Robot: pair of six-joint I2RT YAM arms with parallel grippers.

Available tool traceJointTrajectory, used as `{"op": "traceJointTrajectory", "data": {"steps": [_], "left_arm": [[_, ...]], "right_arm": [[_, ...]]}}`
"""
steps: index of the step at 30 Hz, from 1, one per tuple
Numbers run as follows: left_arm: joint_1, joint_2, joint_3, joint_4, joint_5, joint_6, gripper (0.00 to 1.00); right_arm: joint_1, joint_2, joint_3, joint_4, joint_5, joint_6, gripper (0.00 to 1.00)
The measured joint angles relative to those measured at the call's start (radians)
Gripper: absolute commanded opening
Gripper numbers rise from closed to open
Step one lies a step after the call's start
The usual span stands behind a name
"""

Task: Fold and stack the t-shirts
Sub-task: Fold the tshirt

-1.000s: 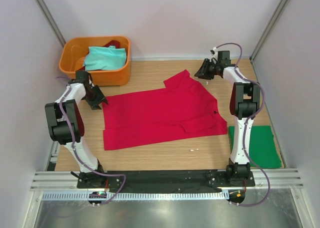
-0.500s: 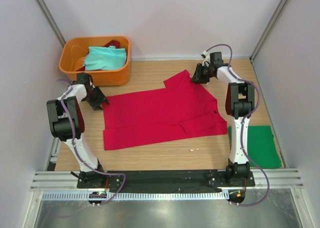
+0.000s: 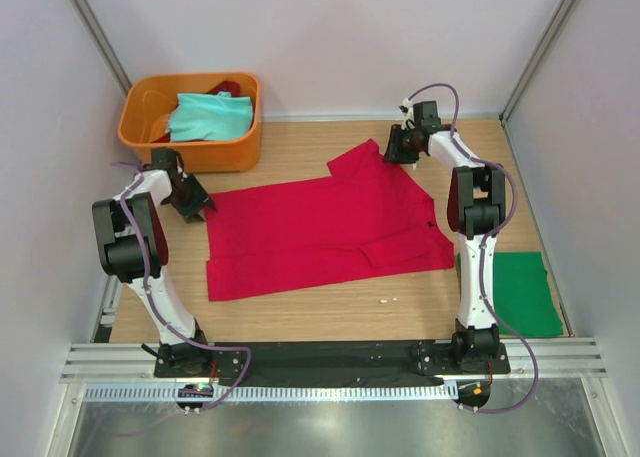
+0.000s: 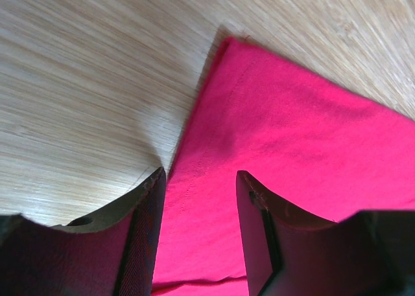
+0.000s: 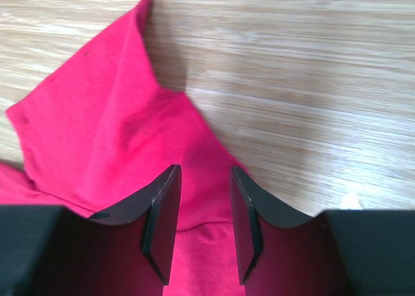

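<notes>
A bright red t-shirt [image 3: 320, 232] lies spread flat across the middle of the table. My left gripper [image 3: 197, 205] stands open at its far-left corner. In the left wrist view that gripper [image 4: 200, 178] straddles the shirt's hemmed edge [image 4: 292, 147], with cloth flat between the fingers. My right gripper [image 3: 393, 149] is open at the far-right sleeve. In the right wrist view its gripper [image 5: 205, 171] is over the red cloth [image 5: 110, 114] where sleeve meets body. A dark green t-shirt [image 3: 522, 292] lies folded at the near right. A pale teal t-shirt [image 3: 208, 117] sits in the tub.
An orange plastic tub [image 3: 190, 152] stands at the far left, with some dark red cloth [image 3: 228, 85] behind the teal shirt. A small white scrap [image 3: 388, 300] lies on the wood near the red shirt's front edge. Walls close in on both sides.
My right gripper's jaws have widened slightly. The left arm has hardly moved.
</notes>
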Motion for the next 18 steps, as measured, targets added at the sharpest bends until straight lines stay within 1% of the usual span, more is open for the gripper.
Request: {"op": "traceJointTrajectory", "data": {"steps": [4, 11, 14, 18], "left_arm": [[0.006, 0.000, -0.005, 0.001, 0.000, -0.003, 0.47], [0.007, 0.000, -0.008, 0.010, -0.001, -0.006, 0.47], [0.009, -0.001, -0.011, 0.014, -0.001, -0.007, 0.47], [0.016, -0.007, -0.015, 0.016, -0.007, -0.007, 0.50]], "right_arm": [[0.000, -0.002, 0.008, -0.010, 0.034, -0.016, 0.43], [0.000, 0.000, 0.037, -0.029, 0.042, -0.037, 0.43], [0.000, 0.006, 0.066, -0.034, 0.035, -0.042, 0.43], [0.003, 0.019, 0.080, -0.029, 0.024, -0.050, 0.43]]}}
